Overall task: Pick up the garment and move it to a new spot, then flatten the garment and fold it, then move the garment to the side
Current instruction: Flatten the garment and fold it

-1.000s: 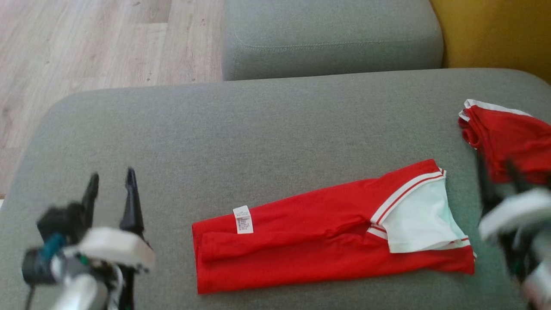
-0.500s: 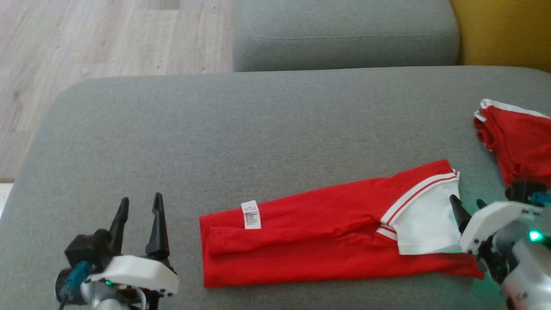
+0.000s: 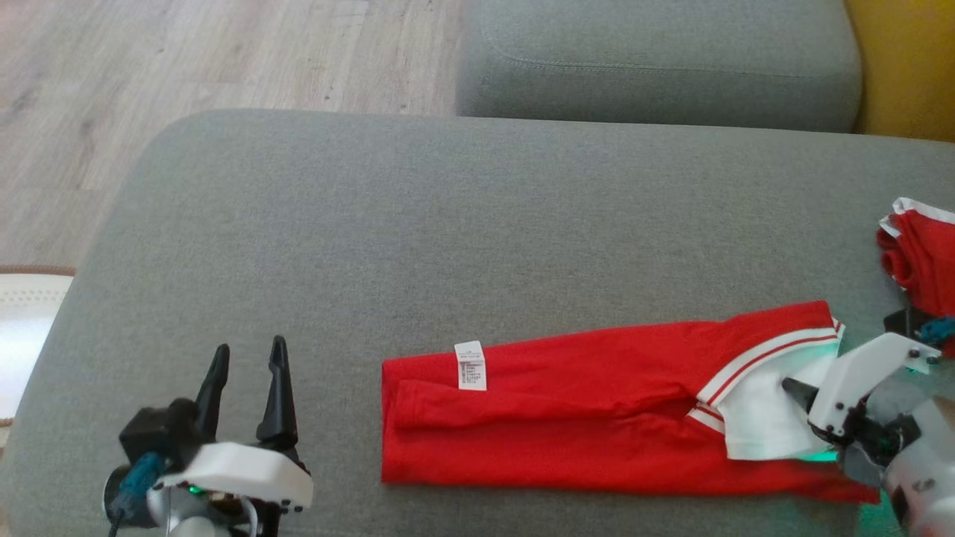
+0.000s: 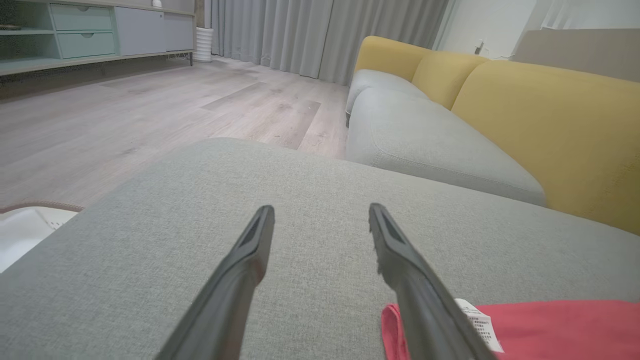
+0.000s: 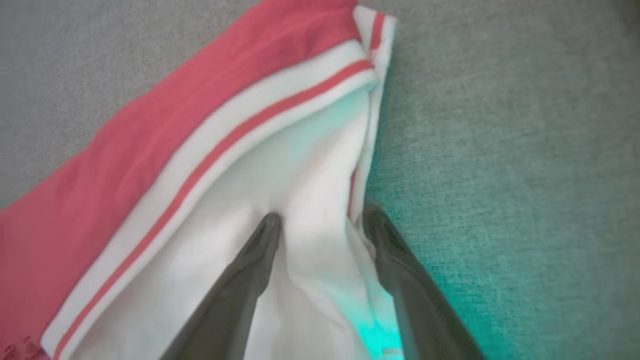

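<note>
The red garment (image 3: pixel 582 418) lies folded in a long strip on the grey cushion (image 3: pixel 448 224), with a white care label (image 3: pixel 470 365) near its left end. Its striped waistband (image 3: pixel 768 354) and white lining are at the right end. My right gripper (image 3: pixel 797 391) is low over that end. In the right wrist view its fingers (image 5: pixel 250 270) stand apart astride the white lining's edge (image 5: pixel 320 165), so the right gripper (image 5: pixel 322 220) is open. My left gripper (image 3: pixel 246 365) is open and holds nothing, left of the garment. In its wrist view the left gripper (image 4: pixel 320 215) points over bare cushion, with the garment's corner (image 4: pixel 550 325) at the lower right.
A second red garment (image 3: pixel 921 261) lies bunched at the cushion's right edge. Beyond the cushion are another grey seat (image 3: pixel 656 60), a yellow sofa back (image 3: pixel 906 60) and wooden floor (image 3: pixel 224 52). A white object (image 3: pixel 22 328) sits off the left edge.
The head camera has shifted, so the whole picture has slid. My right gripper has come down from near the second garment onto the waistband end. The left gripper has settled low at the left.
</note>
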